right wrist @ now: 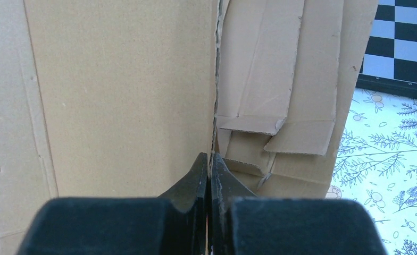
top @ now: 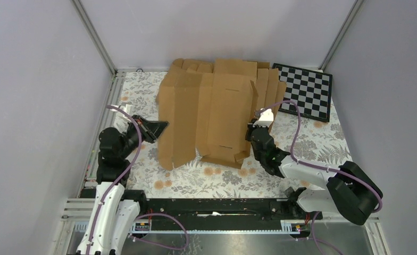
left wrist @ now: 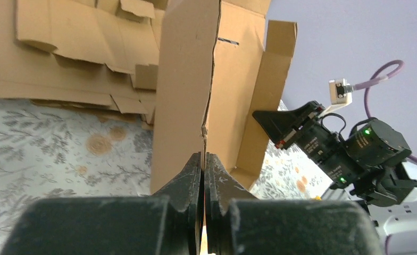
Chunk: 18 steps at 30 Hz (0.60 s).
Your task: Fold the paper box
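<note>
Both arms are reaching in from the near edge toward the middle of the surface [top: 315,139], one on each side of the paper box [top: 217,117].

The left arm rises from its base at the near left corner, bends at the elbow and points its wrist to the right. The left gripper [top: 161,126] sits right at the box's left edge. In the left wrist view that gripper [left wrist: 203,159] is clenched, with the cardboard edge going in between the tips, so it's pinching the sheet.

The right arm comes in low from the near right corner, forearm angled up and to the left. The right gripper [top: 250,133] is on the box's right edge. It's the same in its own view: the gripper [right wrist: 210,159] is squeezed tight with the box's edge caught in it.

The box itself is around the centre of the surface, between the two grippers. It's still a mostly open sheet with its big creases running from the far edge toward the near edge, so that looks like its long axis, though it's close to square from above. The small flaps hang at the near end. The left panel is bent at a crease and looks nearly upright from the left wrist.

Behind it, along the far edge, lies a pile of flat cardboard blanks [top: 273,85], and a checkerboard [top: 307,90] sits in the far right corner.
</note>
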Each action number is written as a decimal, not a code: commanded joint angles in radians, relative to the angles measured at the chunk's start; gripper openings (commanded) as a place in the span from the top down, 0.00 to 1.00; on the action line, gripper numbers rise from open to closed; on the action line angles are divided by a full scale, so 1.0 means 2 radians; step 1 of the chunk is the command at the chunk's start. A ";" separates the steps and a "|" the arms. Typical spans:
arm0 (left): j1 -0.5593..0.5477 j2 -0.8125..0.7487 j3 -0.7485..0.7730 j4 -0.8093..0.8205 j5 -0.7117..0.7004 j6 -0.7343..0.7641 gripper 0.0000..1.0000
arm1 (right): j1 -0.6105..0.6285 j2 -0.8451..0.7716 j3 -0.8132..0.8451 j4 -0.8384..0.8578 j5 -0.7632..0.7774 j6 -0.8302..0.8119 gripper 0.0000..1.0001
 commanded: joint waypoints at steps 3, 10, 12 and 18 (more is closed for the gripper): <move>-0.053 -0.015 -0.030 0.027 -0.006 -0.026 1.00 | 0.014 -0.013 -0.034 0.099 0.044 -0.032 1.00; -0.111 -0.019 -0.028 0.004 -0.026 -0.016 1.00 | 0.023 -0.031 -0.067 0.125 0.046 -0.052 1.00; -0.127 -0.012 -0.024 0.005 -0.023 -0.017 1.00 | 0.031 -0.026 -0.075 0.142 0.049 -0.058 1.00; -0.154 0.009 0.004 0.023 0.014 -0.021 1.00 | 0.057 -0.012 -0.082 0.201 0.079 -0.107 1.00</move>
